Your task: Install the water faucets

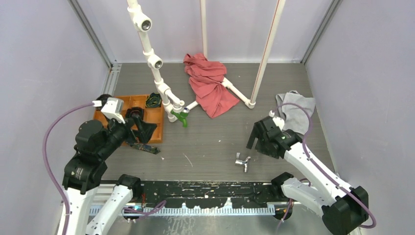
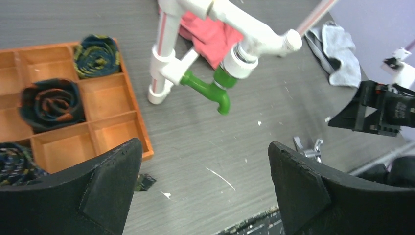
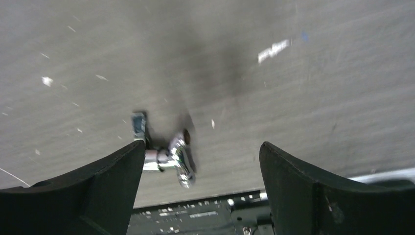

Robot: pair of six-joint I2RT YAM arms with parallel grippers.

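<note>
A silver faucet lies loose on the grey table near the front rail. It also shows in the left wrist view and in the right wrist view. My right gripper is open and empty just right of and above it; its left finger is beside the faucet, not touching. A green faucet sits screwed into the lowest fitting of the white pipe, also seen from the left wrist. My left gripper is open and empty by the tray, jaws wide.
An orange wooden tray with rolled ties stands at the left. A red cloth lies on the pipe's base at the back; a grey cloth lies at the right. A white pole stands behind. A black rail runs along the near edge.
</note>
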